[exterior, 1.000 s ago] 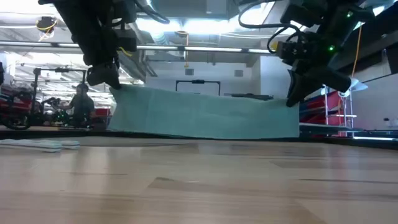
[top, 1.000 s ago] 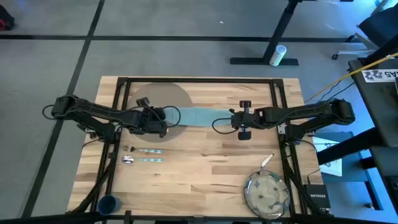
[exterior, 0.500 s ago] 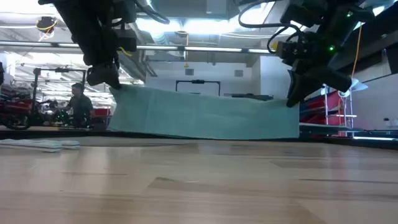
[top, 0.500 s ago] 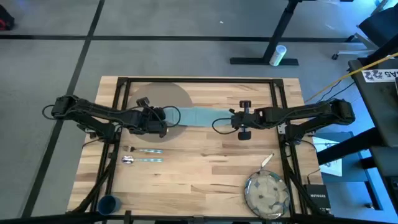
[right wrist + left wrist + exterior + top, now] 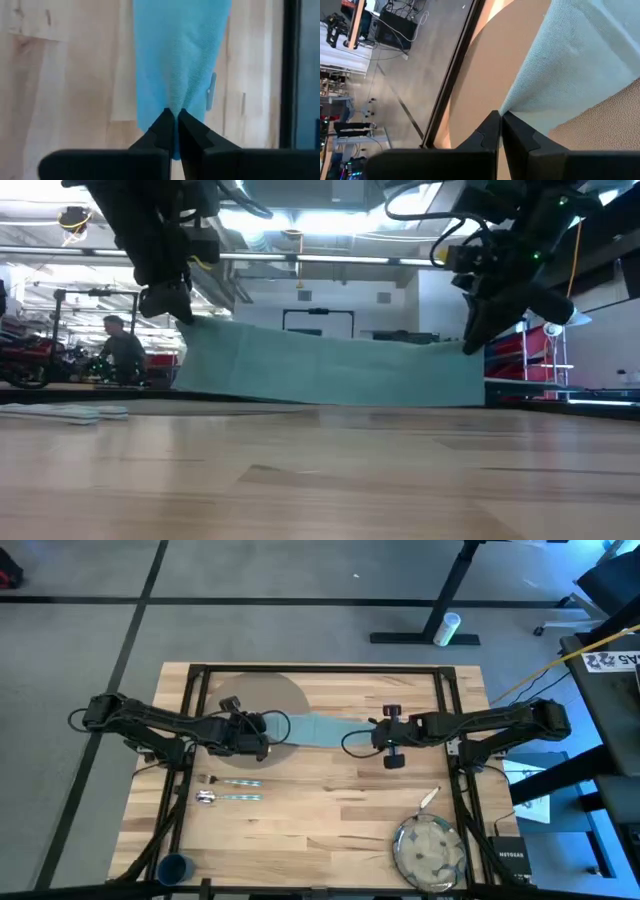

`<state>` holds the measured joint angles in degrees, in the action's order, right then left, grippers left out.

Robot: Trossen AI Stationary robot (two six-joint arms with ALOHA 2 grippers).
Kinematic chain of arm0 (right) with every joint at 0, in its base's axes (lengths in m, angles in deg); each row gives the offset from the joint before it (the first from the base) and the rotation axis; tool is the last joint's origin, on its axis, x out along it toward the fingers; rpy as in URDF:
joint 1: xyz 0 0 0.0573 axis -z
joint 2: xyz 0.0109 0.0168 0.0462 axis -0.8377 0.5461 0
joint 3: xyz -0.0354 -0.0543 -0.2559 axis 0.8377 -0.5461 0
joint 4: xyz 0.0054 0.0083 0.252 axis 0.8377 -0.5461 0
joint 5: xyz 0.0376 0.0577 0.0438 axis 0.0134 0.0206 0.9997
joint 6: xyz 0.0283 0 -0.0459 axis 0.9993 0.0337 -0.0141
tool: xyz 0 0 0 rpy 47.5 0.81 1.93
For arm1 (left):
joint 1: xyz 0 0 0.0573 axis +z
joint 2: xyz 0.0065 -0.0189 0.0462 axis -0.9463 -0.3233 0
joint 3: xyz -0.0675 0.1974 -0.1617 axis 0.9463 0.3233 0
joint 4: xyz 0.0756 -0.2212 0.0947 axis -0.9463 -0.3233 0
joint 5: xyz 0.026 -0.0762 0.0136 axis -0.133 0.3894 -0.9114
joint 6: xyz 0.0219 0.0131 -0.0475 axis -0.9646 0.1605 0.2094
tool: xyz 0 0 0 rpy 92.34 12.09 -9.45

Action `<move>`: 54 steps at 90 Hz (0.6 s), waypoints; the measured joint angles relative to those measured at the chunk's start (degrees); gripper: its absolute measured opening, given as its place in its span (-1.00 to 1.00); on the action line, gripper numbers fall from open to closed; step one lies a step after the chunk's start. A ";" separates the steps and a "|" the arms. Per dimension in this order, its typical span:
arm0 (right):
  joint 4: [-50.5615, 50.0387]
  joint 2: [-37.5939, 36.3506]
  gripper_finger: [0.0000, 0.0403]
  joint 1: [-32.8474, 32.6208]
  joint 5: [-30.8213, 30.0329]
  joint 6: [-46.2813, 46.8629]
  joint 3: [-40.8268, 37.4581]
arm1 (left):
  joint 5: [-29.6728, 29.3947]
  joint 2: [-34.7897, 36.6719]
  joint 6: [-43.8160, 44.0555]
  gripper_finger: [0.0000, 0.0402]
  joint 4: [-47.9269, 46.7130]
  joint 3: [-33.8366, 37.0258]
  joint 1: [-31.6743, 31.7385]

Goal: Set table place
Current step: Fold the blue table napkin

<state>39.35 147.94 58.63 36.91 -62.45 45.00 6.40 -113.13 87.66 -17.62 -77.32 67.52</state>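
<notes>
A teal napkin [image 5: 320,727] is stretched between my two grippers above the middle of the table [image 5: 330,800]. In the low view it hangs like a curtain, its lower edge [image 5: 330,400] down at the tabletop. My left gripper [image 5: 265,732] is shut on the napkin's left end, over the near right rim of the round grey-brown placemat [image 5: 250,700]. My right gripper [image 5: 376,737] is shut on the right end. Fork [image 5: 232,781] and spoon [image 5: 228,797] lie near the left, the knife [image 5: 428,798] and speckled plate [image 5: 430,850] near the right, and the blue cup [image 5: 175,867] sits at the near left corner. My left gripper pinches the napkin's upper left corner [image 5: 506,107] between its two fingers, coming from the table's left and slanting down. The cloth hangs below it. My right gripper pinches the upper edge of the napkin's right end [image 5: 174,102] between its two fingers, coming from the table's right. The top edge [image 5: 330,335] between the two holds sags only a little.
The table's black frame bars [image 5: 445,740] run along its left, right and far sides. Bare wood lies between the cutlery on the left and the plate. Beyond the table a person [image 5: 118,345] shows in the room.
My right gripper has shifted slightly toward the table's near edge, still shut on the napkin, and the napkin's right end has gone with it. The left gripper and the left end have kept still.
</notes>
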 joint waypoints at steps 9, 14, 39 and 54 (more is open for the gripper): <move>0.01 0.00 -0.97 0.00 0.70 -0.01 0.00 | 0.01 0.00 0.01 -1.00 0.00 0.01 0.02; 0.01 0.00 -0.94 0.00 1.00 0.01 0.00 | -0.01 0.00 0.07 -1.00 0.00 0.01 0.01; 1.17 0.00 -0.55 0.02 4.19 -0.01 0.00 | -0.01 0.00 0.01 -1.00 0.00 0.01 0.02; 4.70 0.00 -0.27 0.20 5.52 0.14 0.00 | -0.01 0.00 0.01 -1.00 0.00 0.01 0.02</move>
<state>44.05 147.94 58.83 42.43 -62.30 45.00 6.38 -113.13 87.68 -17.62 -77.30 67.54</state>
